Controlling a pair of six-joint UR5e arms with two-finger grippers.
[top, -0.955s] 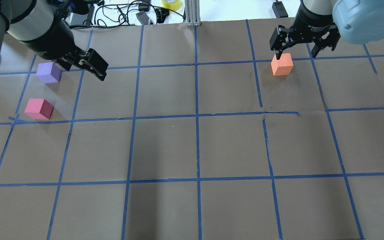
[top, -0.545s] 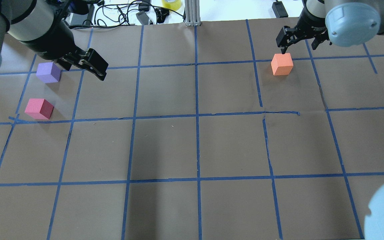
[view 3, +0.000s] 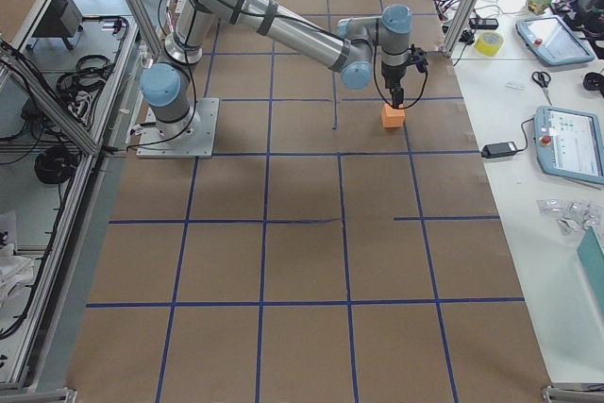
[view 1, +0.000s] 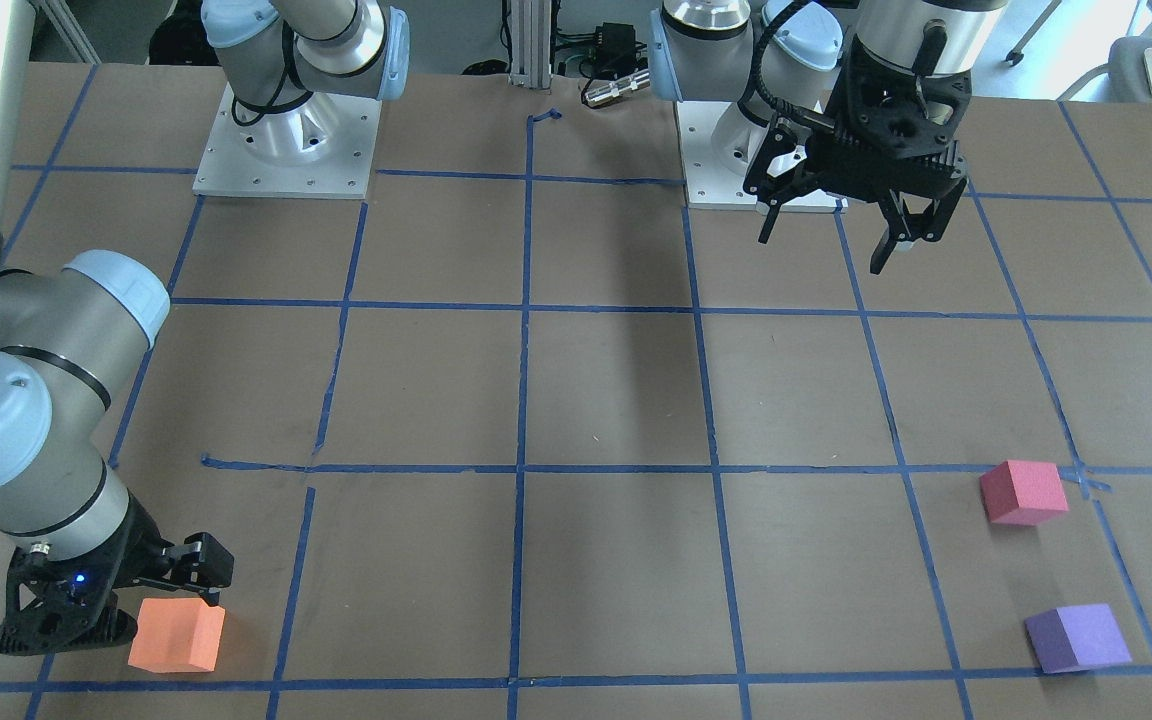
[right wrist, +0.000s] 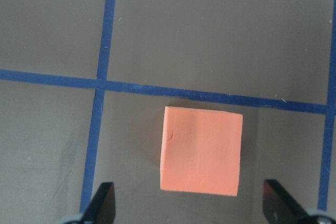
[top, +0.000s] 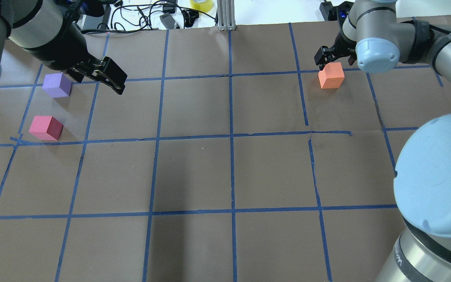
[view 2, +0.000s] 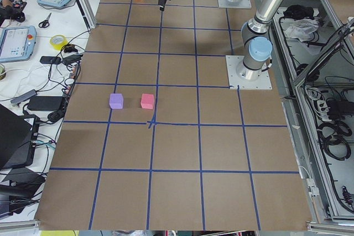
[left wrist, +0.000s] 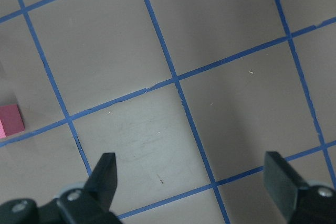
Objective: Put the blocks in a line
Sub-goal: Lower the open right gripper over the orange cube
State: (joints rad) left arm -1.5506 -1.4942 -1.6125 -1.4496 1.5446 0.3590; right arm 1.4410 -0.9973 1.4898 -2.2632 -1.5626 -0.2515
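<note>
The orange block (top: 331, 75) sits at the far right of the table, and also shows in the front view (view 1: 177, 635) and the right wrist view (right wrist: 201, 150). My right gripper (top: 335, 59) is open and hovers just above it, one finger on either side (right wrist: 190, 205), not touching. The purple block (top: 56, 85) and the red-pink block (top: 46, 127) sit close together at the far left. My left gripper (top: 96, 76) is open and empty, raised to the right of the purple block (view 1: 826, 245). The left wrist view shows only a corner of the red-pink block (left wrist: 10, 120).
The brown table (top: 229, 172) bears a blue tape grid. Cables and a yellow tape roll (top: 201, 4) lie beyond its far edge. My right arm's elbow (top: 437, 176) hangs over the near right. Both arm bases (view 1: 286, 140) stand on the robot's side.
My right arm has swung round: its elbow now fills the near right, and the gripper has turned above the orange block. The left arm and all blocks have not moved.
</note>
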